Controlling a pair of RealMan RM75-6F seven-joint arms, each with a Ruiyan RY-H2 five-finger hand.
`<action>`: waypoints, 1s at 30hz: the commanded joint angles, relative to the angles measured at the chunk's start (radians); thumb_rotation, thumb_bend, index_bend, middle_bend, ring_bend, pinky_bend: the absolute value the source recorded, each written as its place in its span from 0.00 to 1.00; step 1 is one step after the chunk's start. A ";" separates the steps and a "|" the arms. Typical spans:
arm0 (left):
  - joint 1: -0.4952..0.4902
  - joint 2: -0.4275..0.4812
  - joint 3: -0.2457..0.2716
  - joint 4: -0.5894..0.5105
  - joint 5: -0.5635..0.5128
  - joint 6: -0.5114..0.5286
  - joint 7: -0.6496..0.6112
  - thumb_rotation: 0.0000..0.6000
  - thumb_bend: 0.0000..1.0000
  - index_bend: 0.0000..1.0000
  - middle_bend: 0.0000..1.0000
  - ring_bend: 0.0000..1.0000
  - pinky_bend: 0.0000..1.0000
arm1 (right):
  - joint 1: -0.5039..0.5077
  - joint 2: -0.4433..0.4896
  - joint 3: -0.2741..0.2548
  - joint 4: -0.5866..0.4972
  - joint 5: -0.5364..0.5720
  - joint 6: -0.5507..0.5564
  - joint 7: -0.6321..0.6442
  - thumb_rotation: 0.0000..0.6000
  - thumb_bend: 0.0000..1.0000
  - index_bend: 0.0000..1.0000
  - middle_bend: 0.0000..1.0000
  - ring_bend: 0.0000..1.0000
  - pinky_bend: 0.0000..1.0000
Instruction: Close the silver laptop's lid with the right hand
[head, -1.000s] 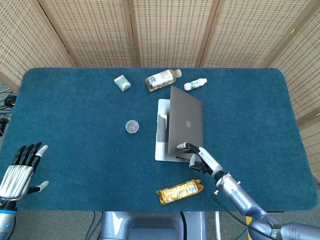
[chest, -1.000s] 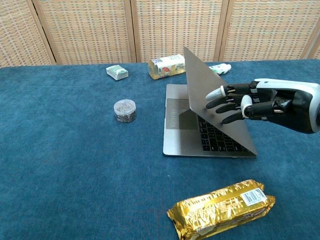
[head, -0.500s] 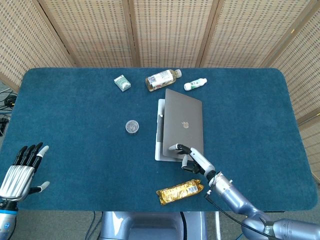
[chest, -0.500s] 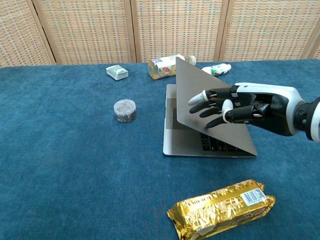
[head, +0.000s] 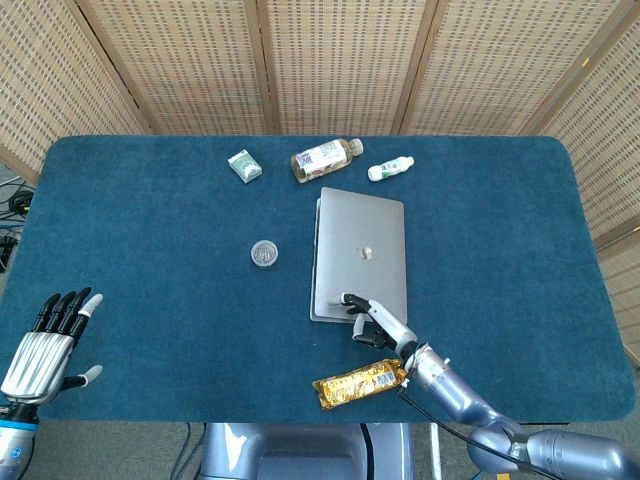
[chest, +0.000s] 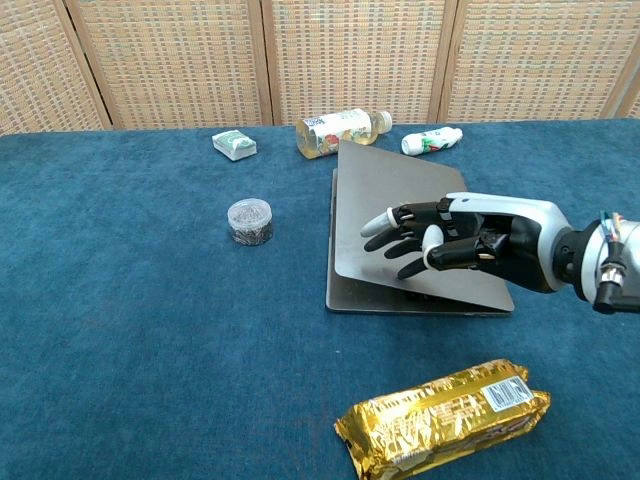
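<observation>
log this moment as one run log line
stage: closing lid | right robot hand: fingertips on silver laptop lid | lid: nearly shut | left robot hand: open

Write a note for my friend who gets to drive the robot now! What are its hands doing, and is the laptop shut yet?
Right hand: fingers partly curled, pressing on the silver laptop's lid, near its front edge.
Left hand: open, holding nothing, at the table's near left corner.
Laptop: mid-table, lid almost down; the chest view shows a thin gap at the front left.
Done: lid nearly lowered.
Left: press it fully shut, then lift the right hand off. Mind the gold snack packet just in front.
</observation>
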 joint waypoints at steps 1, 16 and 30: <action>0.000 0.000 0.000 -0.001 0.001 0.000 -0.001 1.00 0.00 0.00 0.00 0.00 0.00 | 0.002 -0.008 0.000 0.006 0.000 -0.005 -0.001 1.00 1.00 0.24 0.21 0.15 0.17; 0.000 0.001 0.002 -0.001 0.003 0.001 -0.002 1.00 0.00 0.00 0.00 0.00 0.00 | 0.008 -0.048 0.003 0.053 -0.020 -0.039 0.028 1.00 1.00 0.24 0.21 0.15 0.17; -0.003 0.001 0.003 0.002 -0.002 -0.010 -0.012 1.00 0.00 0.00 0.00 0.00 0.00 | 0.047 -0.114 0.027 0.139 -0.033 -0.089 0.057 1.00 1.00 0.24 0.21 0.15 0.17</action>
